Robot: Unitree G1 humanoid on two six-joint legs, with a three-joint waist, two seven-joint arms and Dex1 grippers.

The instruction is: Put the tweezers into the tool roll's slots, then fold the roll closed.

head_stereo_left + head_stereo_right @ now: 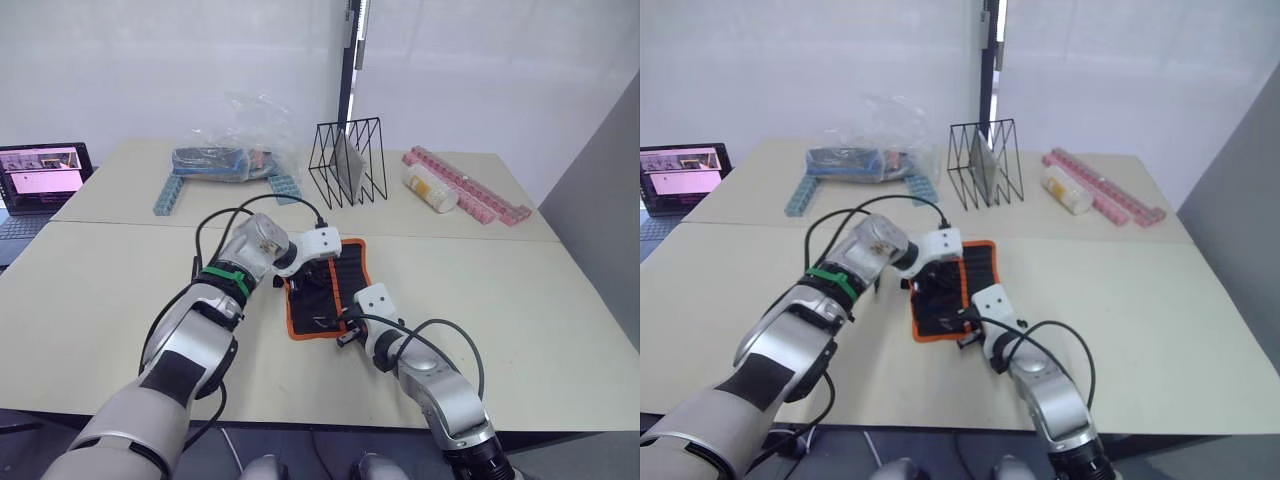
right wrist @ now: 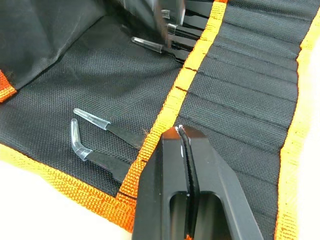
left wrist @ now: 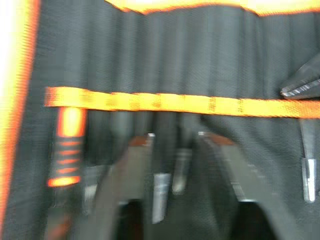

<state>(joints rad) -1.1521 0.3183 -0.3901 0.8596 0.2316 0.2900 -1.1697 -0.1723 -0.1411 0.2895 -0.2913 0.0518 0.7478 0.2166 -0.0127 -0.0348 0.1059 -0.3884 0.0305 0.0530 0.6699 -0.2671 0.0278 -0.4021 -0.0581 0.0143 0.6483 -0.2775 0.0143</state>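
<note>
since both grippers are crowded over the same small patch of the tool roll (image 1: 325, 285), the obvious risk imo is them bumping each other, or one dragging the fabric and tipping out tweezers that are only part seated. the right gripper (image 2: 181, 131) has its two fingers pressed together with nothing between them, tip resting right at the orange inner stripe (image 2: 172, 102), so if it pushes along there it could bunch the cloth. the left gripper (image 3: 175, 137) has its fingers apart, hovering over the slots (image 3: 165, 65) with a couple of capped tweezer tips showing between them; can't tell if it's actually touching one.

the roll lies open and flat on the beige table (image 1: 520, 300), near the middle, black with orange edging. from the right wrist view, two tweezers (image 2: 100, 142) sit tucked under the stripe near the roll's end, clear caps sticking out, one bent. more sit further along by the left gripper. not folded yet.
</note>
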